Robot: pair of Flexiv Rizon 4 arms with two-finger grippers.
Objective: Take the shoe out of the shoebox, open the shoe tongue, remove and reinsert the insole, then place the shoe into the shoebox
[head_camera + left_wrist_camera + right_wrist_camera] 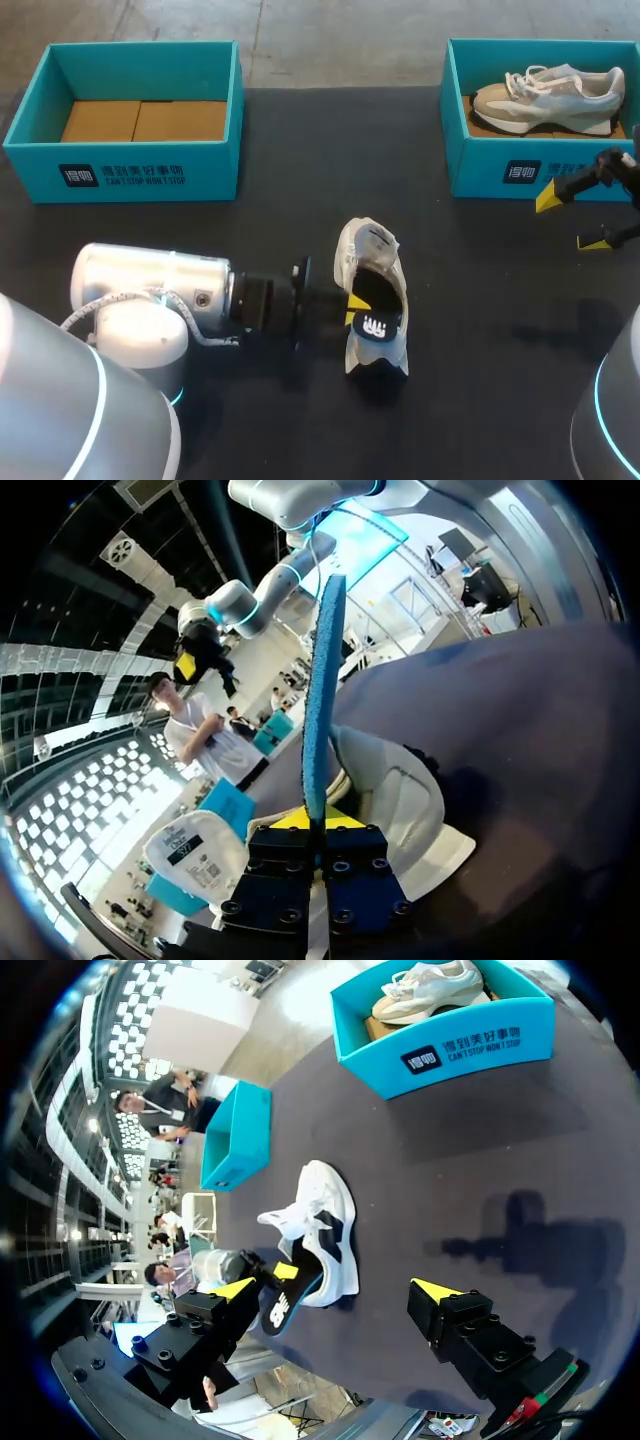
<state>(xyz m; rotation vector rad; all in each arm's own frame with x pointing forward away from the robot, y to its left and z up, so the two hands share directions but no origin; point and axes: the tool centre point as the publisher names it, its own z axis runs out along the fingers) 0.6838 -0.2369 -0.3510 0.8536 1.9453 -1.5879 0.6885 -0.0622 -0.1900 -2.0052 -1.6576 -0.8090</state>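
1. One white shoe is seen lying on the table, partly covered by the raised insole.
2. That insole is pinched edge-on by the left gripper, fingertips mostly hidden.
3. Spread wide, the right gripper is held near the right shoebox, print left unread.

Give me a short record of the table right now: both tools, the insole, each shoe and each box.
left tool: shut on insole
insole: dark, partly out at the opening of the white shoe
white shoe: mid-table, outside both boxes
right tool: open, empty, beside right box
right box: holds beige shoe
left box: no shoe inside
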